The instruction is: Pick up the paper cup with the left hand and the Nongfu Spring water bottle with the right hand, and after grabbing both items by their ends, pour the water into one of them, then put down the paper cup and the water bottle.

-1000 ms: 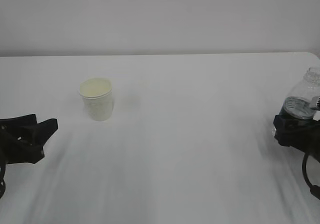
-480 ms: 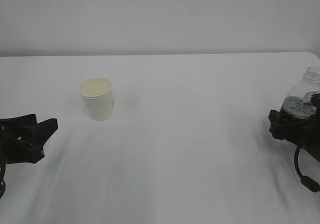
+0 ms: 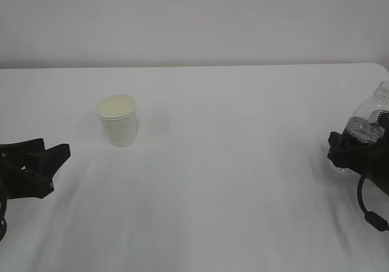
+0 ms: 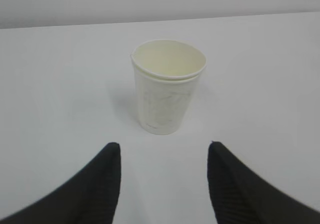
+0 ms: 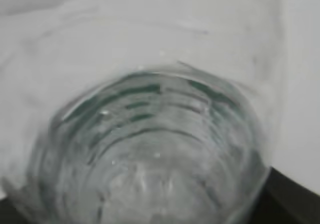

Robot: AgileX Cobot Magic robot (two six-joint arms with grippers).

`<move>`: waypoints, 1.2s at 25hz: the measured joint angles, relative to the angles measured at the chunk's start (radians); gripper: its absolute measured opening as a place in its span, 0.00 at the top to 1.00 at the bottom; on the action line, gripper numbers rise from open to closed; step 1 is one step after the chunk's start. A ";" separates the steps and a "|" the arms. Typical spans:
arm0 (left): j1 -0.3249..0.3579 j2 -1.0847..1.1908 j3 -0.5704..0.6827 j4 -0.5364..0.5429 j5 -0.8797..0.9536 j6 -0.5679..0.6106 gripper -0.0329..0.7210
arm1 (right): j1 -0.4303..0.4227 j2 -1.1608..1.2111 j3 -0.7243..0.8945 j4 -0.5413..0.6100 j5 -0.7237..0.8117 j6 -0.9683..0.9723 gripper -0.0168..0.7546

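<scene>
Right hand (image 3: 355, 153) is low with the Nongfu Spring water bottle (image 3: 369, 123) between its closing jaws at the desk (image 3: 243, 193) right edge; grip unconfirmed. Left hand (image 4: 162, 181) unmoved, half-open, paper cup (image 4: 168, 86) just ahead, untouched.

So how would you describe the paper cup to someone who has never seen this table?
On the white table, look left of centre, ahead of the open left gripper. The paper cup stands there upright and alone: short, white, tapering, cream inside, unlike the clear bottle at the right edge.
</scene>
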 joint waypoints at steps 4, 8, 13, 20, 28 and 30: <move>0.000 0.000 0.000 0.000 0.000 0.000 0.43 | 0.000 0.000 0.000 0.001 0.000 0.000 0.33; 0.000 0.000 0.000 0.000 0.000 0.000 0.43 | 0.000 0.000 0.000 0.001 0.000 0.000 0.39; 0.000 0.000 0.000 0.000 0.000 0.000 0.43 | 0.000 0.000 0.000 -0.014 -0.001 -0.004 0.40; 0.000 0.000 0.000 0.000 0.000 0.000 0.43 | 0.000 -0.050 0.004 -0.125 0.022 -0.046 0.41; 0.000 0.000 0.000 0.000 0.000 0.000 0.43 | 0.000 -0.115 0.064 -0.151 0.022 -0.073 0.41; 0.000 0.000 0.000 0.000 0.000 0.000 0.43 | 0.000 -0.131 0.084 -0.153 0.022 -0.088 0.41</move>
